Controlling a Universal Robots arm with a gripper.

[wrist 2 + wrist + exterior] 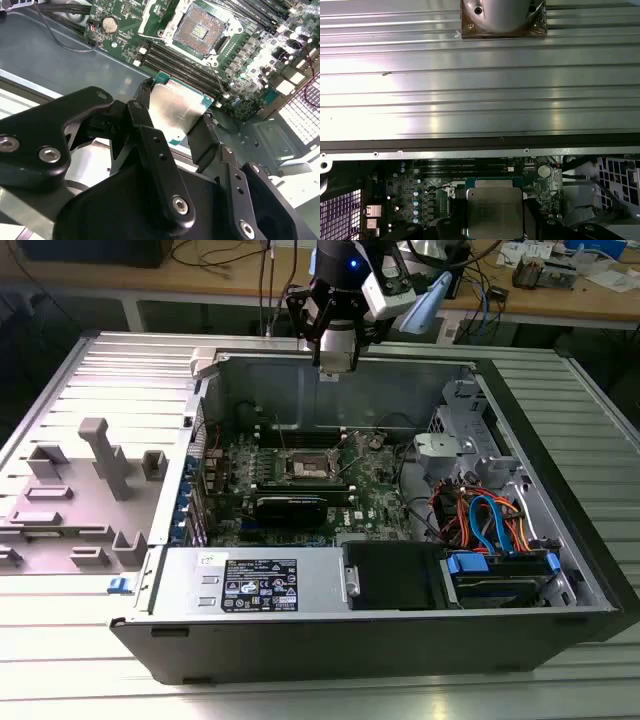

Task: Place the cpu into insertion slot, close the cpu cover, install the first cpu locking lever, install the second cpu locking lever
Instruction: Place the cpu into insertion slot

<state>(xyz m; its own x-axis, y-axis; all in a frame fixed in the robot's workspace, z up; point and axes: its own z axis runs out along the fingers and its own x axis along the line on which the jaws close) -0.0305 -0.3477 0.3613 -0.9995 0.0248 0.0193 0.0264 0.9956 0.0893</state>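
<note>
First step in hand: the tool (176, 105) grips the cpu (172, 120) by opposite edges; the open insertion slot (199, 31) lies well below it, so seating likely needs careful square alignment

You have a grey fixture (108, 465) on the ribbed tabletop (120, 370) beside the open computer case (300, 650); blue cables (490, 520) lie inside.

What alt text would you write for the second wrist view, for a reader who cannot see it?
A black gripper holds the cpu by two opposite edges, its silvery top showing. Beyond it, on the green circuit board, the insertion slot lies open, its pin field exposed.
</note>
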